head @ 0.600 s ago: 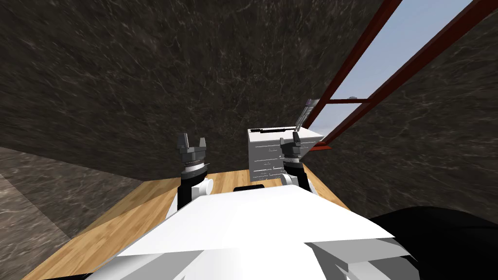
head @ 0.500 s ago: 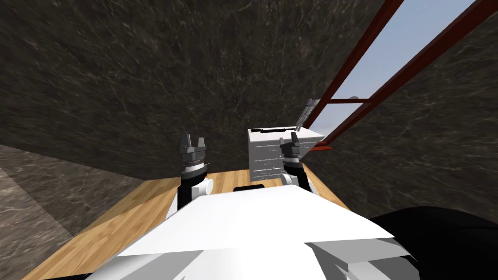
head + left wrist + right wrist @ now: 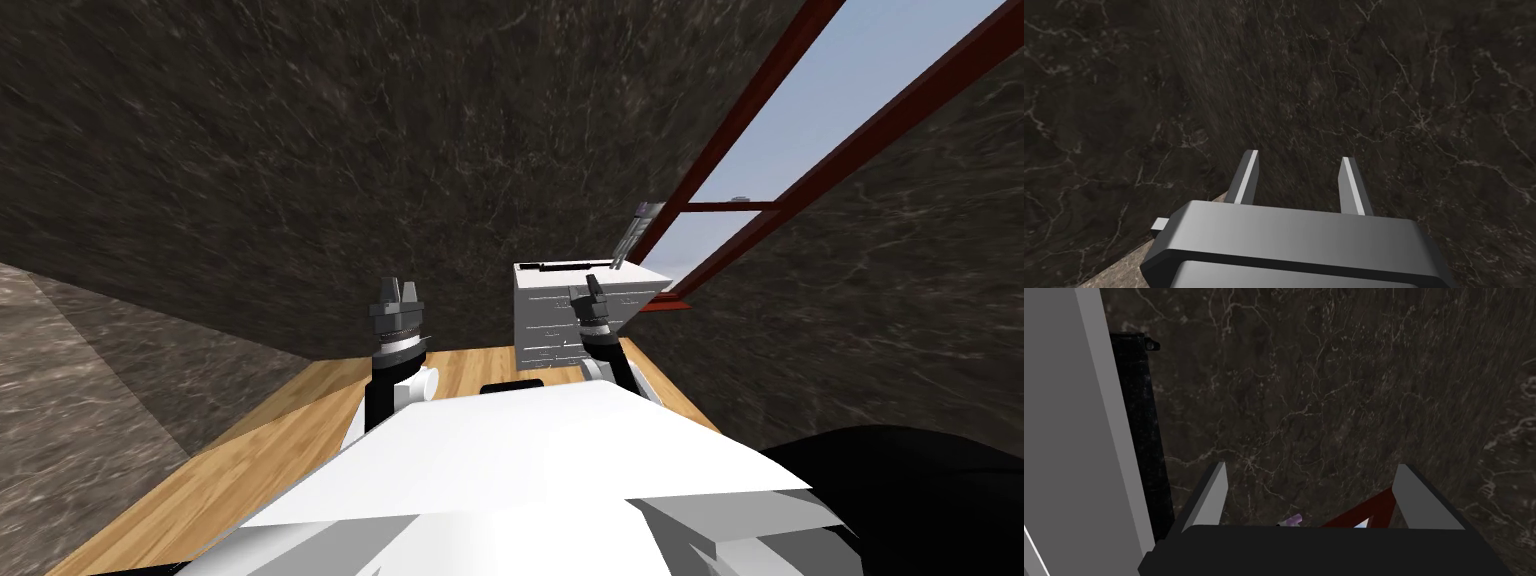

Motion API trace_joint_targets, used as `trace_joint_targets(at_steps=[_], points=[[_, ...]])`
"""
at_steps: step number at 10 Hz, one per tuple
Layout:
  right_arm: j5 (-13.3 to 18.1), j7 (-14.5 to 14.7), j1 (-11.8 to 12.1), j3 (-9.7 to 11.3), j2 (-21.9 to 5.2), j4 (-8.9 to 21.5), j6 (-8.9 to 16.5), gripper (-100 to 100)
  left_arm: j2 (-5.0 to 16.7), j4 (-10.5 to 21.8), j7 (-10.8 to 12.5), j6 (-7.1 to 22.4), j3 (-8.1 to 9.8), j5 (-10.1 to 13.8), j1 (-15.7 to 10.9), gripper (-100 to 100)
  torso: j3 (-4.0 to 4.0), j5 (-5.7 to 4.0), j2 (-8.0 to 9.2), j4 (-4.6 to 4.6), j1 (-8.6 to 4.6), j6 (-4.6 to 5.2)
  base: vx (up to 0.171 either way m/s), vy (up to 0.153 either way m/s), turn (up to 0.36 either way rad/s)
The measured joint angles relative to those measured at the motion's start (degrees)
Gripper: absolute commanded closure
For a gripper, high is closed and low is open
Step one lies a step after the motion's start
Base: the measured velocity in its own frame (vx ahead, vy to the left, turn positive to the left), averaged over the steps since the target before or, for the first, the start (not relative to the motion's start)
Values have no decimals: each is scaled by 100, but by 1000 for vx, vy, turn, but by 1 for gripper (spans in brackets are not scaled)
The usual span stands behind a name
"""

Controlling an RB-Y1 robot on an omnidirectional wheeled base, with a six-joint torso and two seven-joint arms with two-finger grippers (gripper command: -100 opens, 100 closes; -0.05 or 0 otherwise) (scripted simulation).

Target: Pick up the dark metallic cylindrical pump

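The pump (image 3: 636,232) is a slim dark grey-purple cylinder. It leans on the far right of the top of a white drawer cabinet (image 3: 545,320), by the window. My right gripper (image 3: 588,293) hovers open in front of the cabinet, below and left of the pump. In the right wrist view a small purple tip of the pump (image 3: 1294,519) peeks just over the gripper's body, between the fingers of the open right gripper (image 3: 1314,498). My left gripper (image 3: 399,296) is raised to the cabinet's left. In the left wrist view the left gripper (image 3: 1299,177) holds nothing between its parted fingers.
A dark marble wall (image 3: 300,150) stands close behind the cabinet. A red window frame (image 3: 740,130) rises at the right. The wooden floor (image 3: 290,440) runs under both arms. Beside the right gripper are a light grey panel (image 3: 1069,438) and a black strip (image 3: 1141,438).
My head view has shifted slightly. The right gripper has turned and drifted a little left in front of the cabinet. The left gripper's fingers look closer together than before.
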Motion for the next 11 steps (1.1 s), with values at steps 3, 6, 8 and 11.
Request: trace_joint_targets(at_steps=[3, 6, 8, 11], points=[[78, 40, -118, 83, -444, 166, -64, -100, 0, 0, 0, 0, 0, 0, 0, 0, -1, 0, -3, 0, 0, 2, -56, 19, 93], [190, 96, -278, 209, -959, 477, -233, -100, 0, 0, 0, 0, 0, 0, 0, 0, 4, 1, 7, 2, 6, 0, -70, 27, 87], [262, 134, -321, 292, -1309, 635, -356, -100, 0, 0, 0, 0, 0, 0, 0, 0, 4, 1, 8, 2, 3, 0, -74, 29, 105], [338, 172, -428, 378, -1800, 848, -484, -100, 0, 0, 0, 0, 0, 0, 0, 0, 0, 1, -1, 0, 4, 0, -53, 25, 82]])
